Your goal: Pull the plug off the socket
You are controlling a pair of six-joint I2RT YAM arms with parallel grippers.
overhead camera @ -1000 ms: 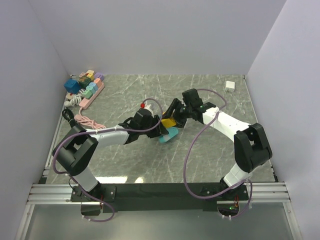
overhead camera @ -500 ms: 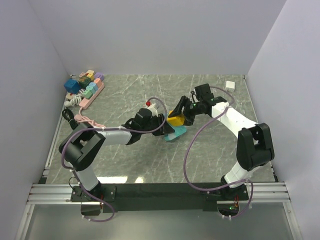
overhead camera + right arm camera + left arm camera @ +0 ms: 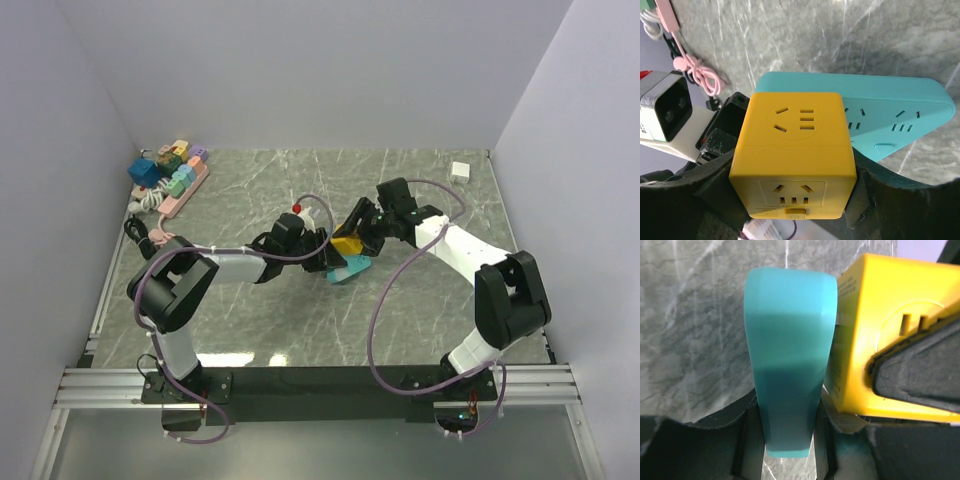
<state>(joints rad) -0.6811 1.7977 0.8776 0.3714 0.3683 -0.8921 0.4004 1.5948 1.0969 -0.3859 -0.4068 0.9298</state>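
— Where is the plug?
— The yellow plug is in my right gripper, above the middle of the table. My fingers press on two opposite sides of the cube and pinch it between them.
— And the socket?
— The teal socket is in my left gripper. Those fingers pinch its wide end from either side, and the rest of it sticks out away from my wrist.
— Are the two apart?
— No. The plug sits against the socket's holed face, close to the end I hold. My left wrist camera shows a thin seam between them, but I cannot tell whether the pins are in.
— Anything else around?
— A pink strip loaded with coloured cubes lies at the far left corner, with its pink cable looped beside it. A small white block sits at the far right corner. All of these are well apart from my hands
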